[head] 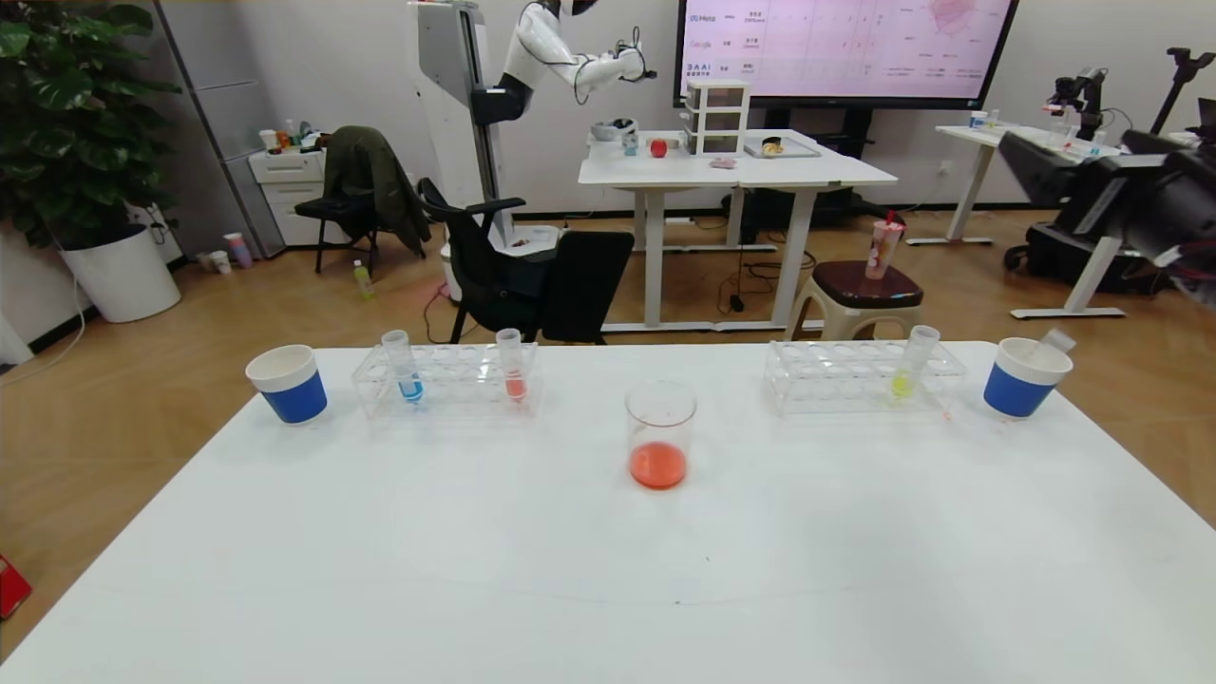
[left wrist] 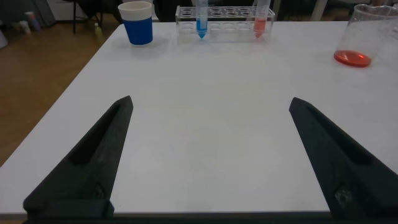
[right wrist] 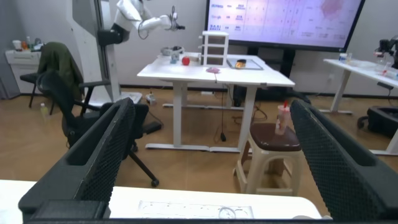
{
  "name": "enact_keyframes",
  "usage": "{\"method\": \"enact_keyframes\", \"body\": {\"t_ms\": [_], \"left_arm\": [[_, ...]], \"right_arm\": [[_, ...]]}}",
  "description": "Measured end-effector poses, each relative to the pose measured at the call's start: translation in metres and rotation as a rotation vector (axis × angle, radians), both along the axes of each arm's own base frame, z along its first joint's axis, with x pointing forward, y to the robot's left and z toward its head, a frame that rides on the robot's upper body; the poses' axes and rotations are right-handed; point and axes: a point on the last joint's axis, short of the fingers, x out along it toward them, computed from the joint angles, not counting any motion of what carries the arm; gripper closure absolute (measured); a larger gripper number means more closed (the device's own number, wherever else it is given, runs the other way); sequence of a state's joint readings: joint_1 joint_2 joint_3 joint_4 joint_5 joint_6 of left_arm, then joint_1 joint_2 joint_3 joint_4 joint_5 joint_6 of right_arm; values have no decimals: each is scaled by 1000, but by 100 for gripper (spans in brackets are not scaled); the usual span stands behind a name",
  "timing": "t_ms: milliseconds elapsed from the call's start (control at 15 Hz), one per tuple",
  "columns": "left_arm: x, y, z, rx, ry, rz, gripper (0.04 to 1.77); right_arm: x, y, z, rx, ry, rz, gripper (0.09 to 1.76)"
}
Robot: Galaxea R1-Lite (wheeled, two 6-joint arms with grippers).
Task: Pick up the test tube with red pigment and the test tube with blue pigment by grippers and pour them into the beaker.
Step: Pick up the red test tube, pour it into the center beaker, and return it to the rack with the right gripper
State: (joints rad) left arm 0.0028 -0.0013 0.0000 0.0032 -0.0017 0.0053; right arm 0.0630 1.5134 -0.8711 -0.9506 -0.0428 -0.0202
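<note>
The beaker (head: 660,435) stands mid-table with red liquid at its bottom; it also shows in the left wrist view (left wrist: 357,37). The test tube with blue pigment (head: 405,367) stands in the left rack (head: 446,382), as the left wrist view also shows (left wrist: 201,18). The test tube with red pigment (head: 512,367) stands in the same rack. An empty clear tube (head: 1054,340) leans in the right cup (head: 1019,378). My left gripper (left wrist: 211,101) is open and empty, low over the near left table. My right gripper (right wrist: 211,104) is open and empty, raised at the far right.
A second rack (head: 863,375) at the back right holds a yellow-green tube (head: 912,366). A white cup with a blue sleeve (head: 288,383) stands at the back left. My right arm (head: 1130,195) hangs above the table's far right corner. Chairs, a stool and desks stand beyond the table.
</note>
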Motion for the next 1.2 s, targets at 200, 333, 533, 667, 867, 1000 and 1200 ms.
{"method": "enact_keyframes", "body": {"t_ms": [200, 333, 533, 667, 867, 1000, 1200], "left_arm": [[0, 0, 0, 0, 0, 0, 6], [0, 0, 0, 0, 0, 0, 6], [0, 0, 0, 1, 0, 0, 6], [0, 0, 0, 0, 0, 0, 6], [0, 0, 0, 1, 0, 0, 6], [0, 0, 0, 0, 0, 0, 6], [0, 0, 0, 0, 0, 0, 6]], "right_arm": [[-78, -6, 19, -9, -19, -12, 11], [-130, -11, 16, -49, 3, -37, 11], [-195, -16, -6, -89, 113, -82, 11], [-232, -17, -21, -100, 158, -96, 11], [-276, -16, -44, -103, 125, -109, 11], [-296, -16, -63, -103, 83, -112, 11], [-315, -16, -95, -103, 31, -91, 11]]}}
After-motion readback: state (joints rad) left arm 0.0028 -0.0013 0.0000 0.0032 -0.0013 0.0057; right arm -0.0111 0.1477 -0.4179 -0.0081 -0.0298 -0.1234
